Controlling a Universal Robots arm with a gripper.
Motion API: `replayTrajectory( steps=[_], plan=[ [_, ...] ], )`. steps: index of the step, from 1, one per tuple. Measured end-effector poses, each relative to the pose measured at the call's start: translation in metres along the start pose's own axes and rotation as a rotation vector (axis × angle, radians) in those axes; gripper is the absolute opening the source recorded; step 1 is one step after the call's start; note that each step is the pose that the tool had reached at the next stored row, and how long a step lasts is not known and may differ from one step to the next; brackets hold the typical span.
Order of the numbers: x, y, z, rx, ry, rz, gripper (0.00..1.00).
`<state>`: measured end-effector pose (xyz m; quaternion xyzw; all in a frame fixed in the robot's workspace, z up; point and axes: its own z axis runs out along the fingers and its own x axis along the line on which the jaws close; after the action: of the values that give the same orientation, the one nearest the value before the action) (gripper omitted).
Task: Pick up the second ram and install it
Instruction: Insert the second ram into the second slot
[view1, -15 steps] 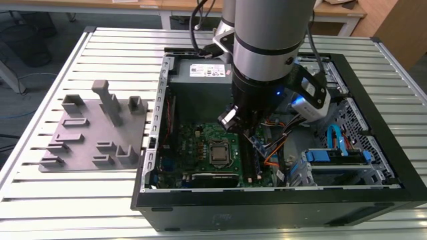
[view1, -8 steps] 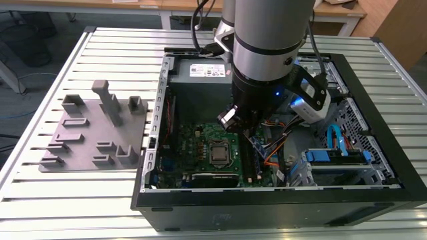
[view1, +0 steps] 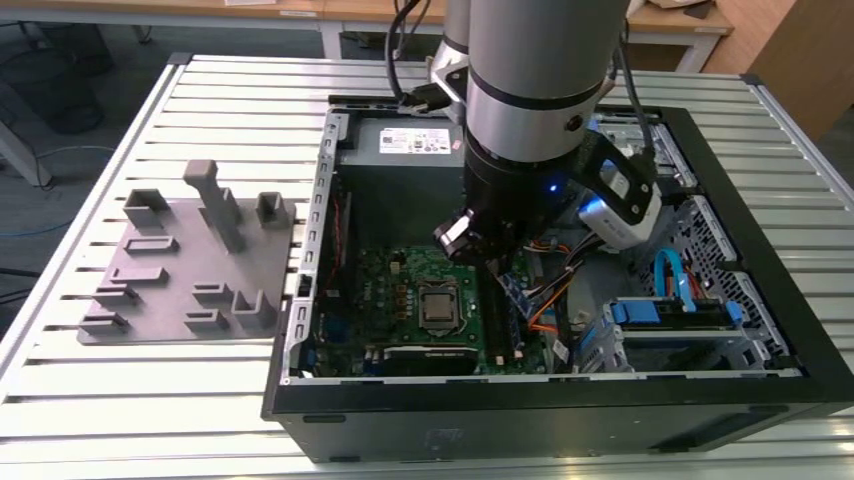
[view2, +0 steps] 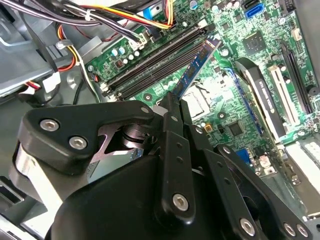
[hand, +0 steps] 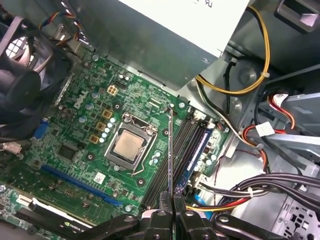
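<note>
- A slatted metal table fills the exterior view, with wooden desks and bare floor behind it.
- An open black computer case lies on the table. A grey holder tray with upright blocks sits just beside it, on the exterior view's left.
- The robot arm reaches straight down into the case, over the green motherboard.
- The gripper has its black fingers pressed onto the second ram, pinching the thin stick by one end.
- The stick hangs edge-on over the dark memory slots, just beside the processor socket. Whether it touches a slot cannot be told.
- Another blue stick lies along the slots' far side.
- A bundle of black, yellow and red cables crowds in near the slots.
- A grey power supply and a black fan border the board.
</note>
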<state>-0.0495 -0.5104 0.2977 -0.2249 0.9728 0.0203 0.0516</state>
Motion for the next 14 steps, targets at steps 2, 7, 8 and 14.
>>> replayTrajectory(
  steps=[2, 7, 8, 14],
  plan=[
    [0.0, 0.0, 0.0, 0.0013, -0.0002, 0.012, 0.13],
    [0.0, 0.0, 0.0001, 0.0066, -0.0007, 0.055, 0.13],
    [0.0, 0.0, 0.0001, 0.0126, -0.0012, 0.104, 0.13],
    [0.0, 0.0, 0.0001, 0.0164, -0.0016, 0.137, 0.13]
  ],
)
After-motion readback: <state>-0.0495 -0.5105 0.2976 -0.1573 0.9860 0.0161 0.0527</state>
